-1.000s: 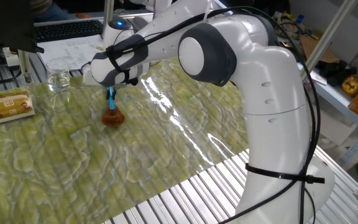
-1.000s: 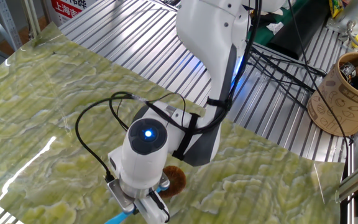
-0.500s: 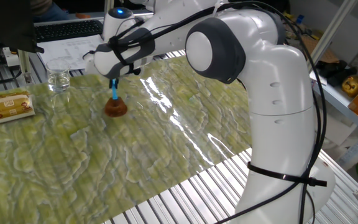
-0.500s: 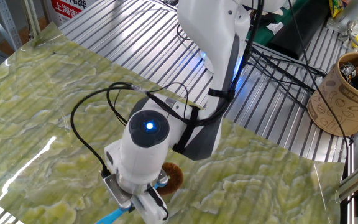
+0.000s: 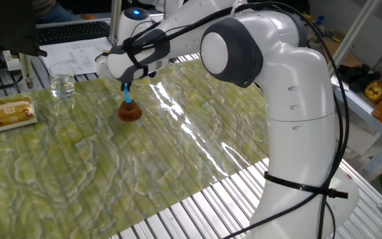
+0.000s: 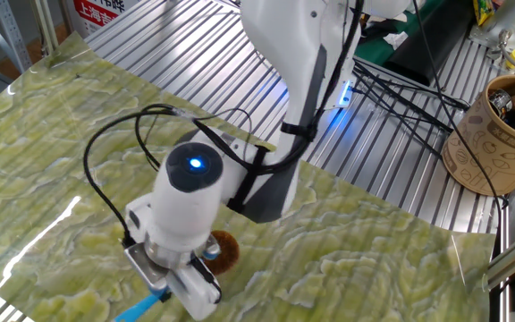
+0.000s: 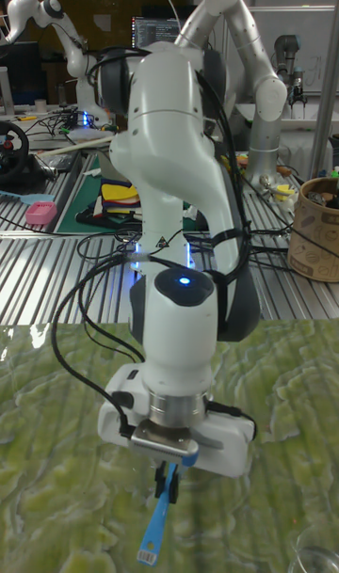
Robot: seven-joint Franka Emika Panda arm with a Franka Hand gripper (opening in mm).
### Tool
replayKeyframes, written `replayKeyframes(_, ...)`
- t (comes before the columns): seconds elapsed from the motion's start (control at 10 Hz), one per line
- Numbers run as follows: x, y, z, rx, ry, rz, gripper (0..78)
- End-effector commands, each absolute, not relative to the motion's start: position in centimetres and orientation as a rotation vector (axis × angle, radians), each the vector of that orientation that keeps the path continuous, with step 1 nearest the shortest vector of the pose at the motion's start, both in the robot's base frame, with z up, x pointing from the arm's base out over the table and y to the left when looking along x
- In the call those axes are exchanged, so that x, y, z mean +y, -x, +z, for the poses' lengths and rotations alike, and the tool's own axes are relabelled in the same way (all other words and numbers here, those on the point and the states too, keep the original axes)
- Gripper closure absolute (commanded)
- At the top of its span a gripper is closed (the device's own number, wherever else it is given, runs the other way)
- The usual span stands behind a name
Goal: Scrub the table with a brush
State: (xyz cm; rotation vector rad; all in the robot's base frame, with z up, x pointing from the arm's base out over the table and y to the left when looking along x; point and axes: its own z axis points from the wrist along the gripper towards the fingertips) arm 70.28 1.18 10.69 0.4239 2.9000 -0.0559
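Gripping the thin bright-blue plastic handle of the small brush [image 5: 128,105], the white two-finger gripper [image 5: 126,85] is closed on it, holding the round reddish-brown bristle head above the glossy yellow-green marbled sheet on the ribbed silver metal table [image 5: 197,206], near a clear glass [image 5: 62,85] and a tan rectangular box [image 5: 9,111].

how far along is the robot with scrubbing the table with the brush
Done: the gripper is shut on the brush. In hand: the bristle head is lifted above the table, near the glass. Left: no scrub marks show, so how much is covered cannot be told.
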Motion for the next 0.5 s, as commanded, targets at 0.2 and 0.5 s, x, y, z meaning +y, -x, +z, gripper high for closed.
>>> replayKeyframes(0.2, -0.9, -71.2, 10.6, 2.882, -0.332, -0.057, 76.4)
replayKeyframes(0.5, -2.1, -71.8, 9.8, 2.850, -0.294, -0.053, 76.4)
